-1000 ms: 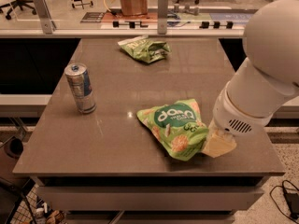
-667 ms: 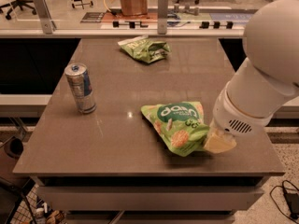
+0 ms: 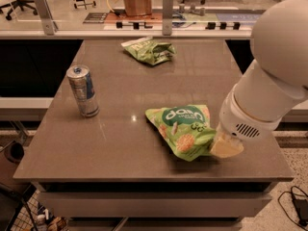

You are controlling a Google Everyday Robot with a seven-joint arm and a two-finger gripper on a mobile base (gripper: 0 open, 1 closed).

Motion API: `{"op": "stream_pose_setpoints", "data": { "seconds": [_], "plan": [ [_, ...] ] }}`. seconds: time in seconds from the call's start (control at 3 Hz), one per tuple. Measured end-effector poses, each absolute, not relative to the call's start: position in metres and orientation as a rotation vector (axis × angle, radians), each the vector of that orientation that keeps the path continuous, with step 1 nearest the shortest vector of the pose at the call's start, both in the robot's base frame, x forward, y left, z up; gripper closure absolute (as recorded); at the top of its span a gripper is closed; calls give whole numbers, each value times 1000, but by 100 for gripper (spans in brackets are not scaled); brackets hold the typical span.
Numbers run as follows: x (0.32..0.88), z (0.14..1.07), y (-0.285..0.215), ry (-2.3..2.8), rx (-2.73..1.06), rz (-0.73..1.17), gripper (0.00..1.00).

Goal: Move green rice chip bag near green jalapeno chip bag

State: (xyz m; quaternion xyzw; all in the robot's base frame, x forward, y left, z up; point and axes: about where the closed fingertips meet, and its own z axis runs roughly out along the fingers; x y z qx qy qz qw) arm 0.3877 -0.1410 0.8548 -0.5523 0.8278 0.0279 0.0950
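The green rice chip bag [image 3: 183, 128] is a large lime-green bag with a dark round logo, at the front right of the table. My gripper [image 3: 222, 146] is at the bag's lower right corner, mostly hidden under the white arm, and is opening at that corner. One tan finger [image 3: 227, 148] shows beside the bag. The green jalapeno chip bag [image 3: 150, 50], smaller and duller with a white edge, lies at the far middle of the table, well apart from the rice bag.
A silver and blue drink can [image 3: 83, 91] stands upright at the left of the brown table [image 3: 120, 143]. The table's front edge is close below the rice bag. A glass partition and a paper bag [image 3: 137, 1] stand beyond the far edge.
The rice chip bag has shifted slightly right and away from the front edge, with the gripper at its corner. The can and the jalapeno bag have not moved.
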Motion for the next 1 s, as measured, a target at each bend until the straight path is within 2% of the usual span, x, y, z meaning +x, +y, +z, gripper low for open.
{"op": "stream_pose_setpoints", "data": {
  "seconds": [0.67, 1.0],
  "plan": [
    [387, 856, -140, 2451, -1638, 78, 12],
    [387, 856, -140, 2449, -1638, 76, 0]
  ]
}}
